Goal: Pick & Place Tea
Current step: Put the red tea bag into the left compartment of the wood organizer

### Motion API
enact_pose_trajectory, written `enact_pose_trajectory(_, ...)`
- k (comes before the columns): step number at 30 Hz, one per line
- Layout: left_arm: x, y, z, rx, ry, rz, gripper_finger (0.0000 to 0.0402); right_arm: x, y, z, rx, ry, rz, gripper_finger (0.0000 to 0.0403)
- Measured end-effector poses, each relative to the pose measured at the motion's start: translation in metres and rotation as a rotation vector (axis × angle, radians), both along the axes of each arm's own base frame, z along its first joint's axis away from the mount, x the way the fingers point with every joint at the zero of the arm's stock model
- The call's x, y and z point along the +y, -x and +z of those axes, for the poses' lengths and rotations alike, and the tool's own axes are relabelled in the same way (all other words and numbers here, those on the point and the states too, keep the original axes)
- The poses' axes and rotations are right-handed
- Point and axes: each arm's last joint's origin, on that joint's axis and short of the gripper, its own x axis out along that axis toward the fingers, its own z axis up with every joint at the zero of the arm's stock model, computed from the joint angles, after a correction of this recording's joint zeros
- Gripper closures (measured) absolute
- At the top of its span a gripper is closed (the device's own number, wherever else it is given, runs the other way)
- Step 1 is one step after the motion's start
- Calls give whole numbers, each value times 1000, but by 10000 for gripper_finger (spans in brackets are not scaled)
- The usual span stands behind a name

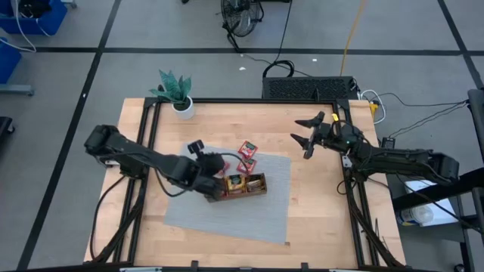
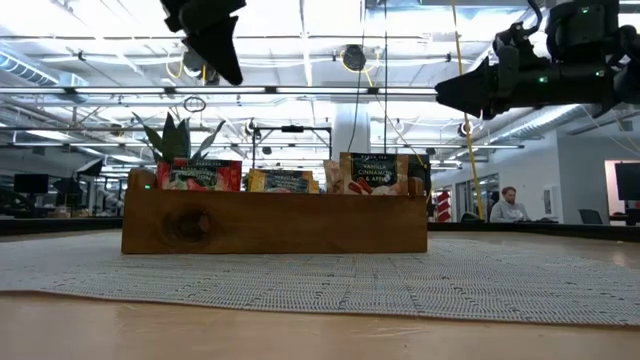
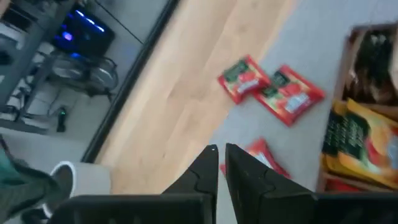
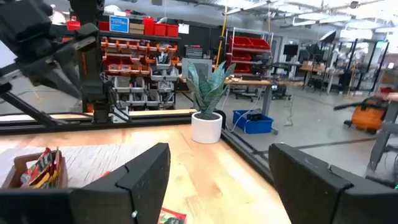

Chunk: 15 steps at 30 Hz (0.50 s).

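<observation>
Three red tea sachets (image 3: 244,78) (image 3: 291,94) (image 3: 264,155) lie flat on the grey mat (image 1: 227,211), just beyond the wooden tray (image 1: 243,184). The tray holds more sachets, red (image 2: 198,175), orange-yellow (image 3: 360,140) and dark ones (image 2: 375,172), standing on edge. My left gripper (image 3: 221,152) hangs above the mat left of the tray, slanting down, shut with nothing between its fingers. My right gripper (image 1: 310,136) stands open and raised near the table's right side, far from the tea.
A potted plant (image 1: 178,94) in a white pot stands at the table's far left corner. The mat covers the table's middle; bare wood (image 1: 318,204) lies to its right. A black frame (image 1: 151,128) runs round the table.
</observation>
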Motion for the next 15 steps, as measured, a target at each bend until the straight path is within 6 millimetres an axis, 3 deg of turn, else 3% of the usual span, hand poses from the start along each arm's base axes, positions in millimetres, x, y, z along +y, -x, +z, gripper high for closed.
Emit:
enact_pose_trajectory(5, 18, 7, -11, -76, 49, -99, 364, -1, -2, -3, 14, -16, 1, 149)
enact_pose_trajectory(9, 53, 2, -29, -73, 156, -185, 364, -2, -5, -3, 7, -13, 1, 149)
enact_pose_trajectory(15, 105, 0, -43, -84, 221, -201, 364, -16, -38, 3, 276, -160, 18, 149)
